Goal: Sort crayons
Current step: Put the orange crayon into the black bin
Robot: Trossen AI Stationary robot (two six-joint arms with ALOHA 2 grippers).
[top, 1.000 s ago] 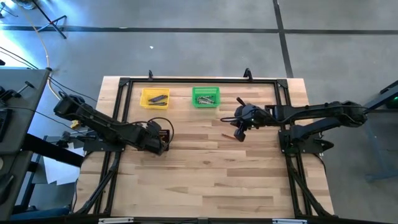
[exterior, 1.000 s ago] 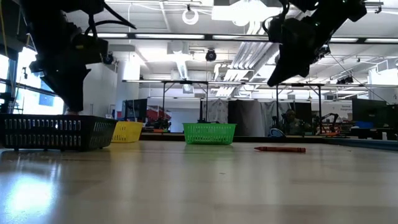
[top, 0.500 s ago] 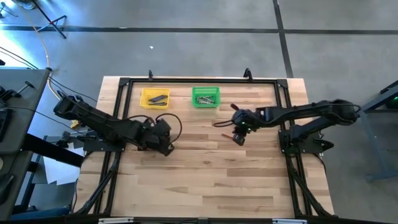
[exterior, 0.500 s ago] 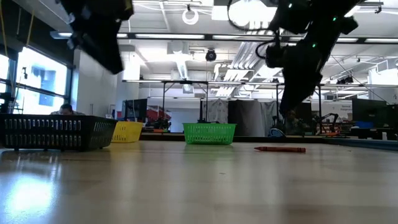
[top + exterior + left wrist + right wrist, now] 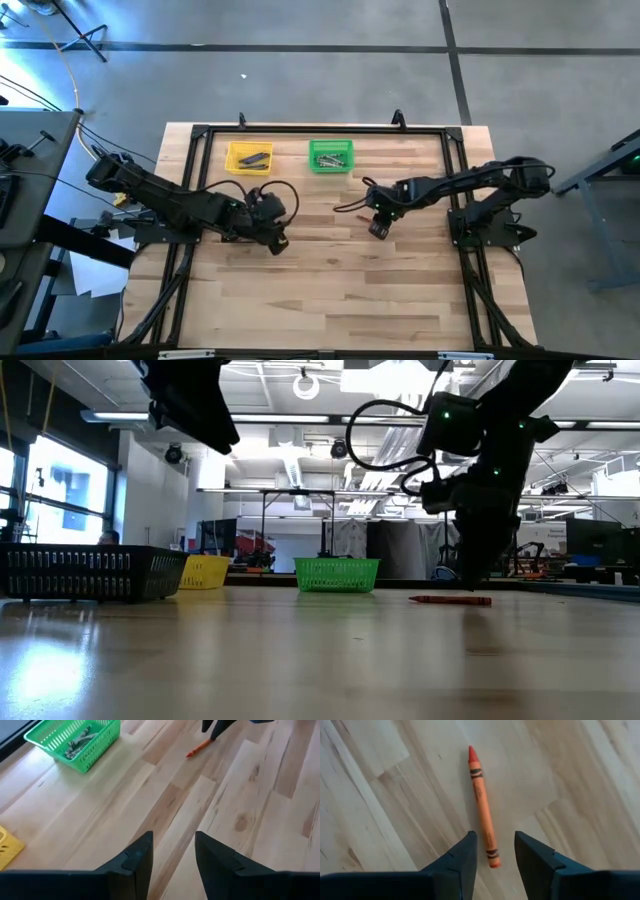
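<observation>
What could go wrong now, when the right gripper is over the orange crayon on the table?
1. The right gripper is open, with the orange crayon running lengthwise into the gap; the fingers may catch only its near end, so it could tilt or slip.
2. The crayon lies flat on the table, so a descent may push the fingers into the wood or roll the crayon away.

Sticks in green bin [image 5: 331,156] and yellow bin [image 5: 249,157] too small to count from above. Yellow bin cut off by edge in left wrist view. Tops of both arms cut off in low view. Black bin [image 5: 92,571] hidden under left arm from above.
</observation>
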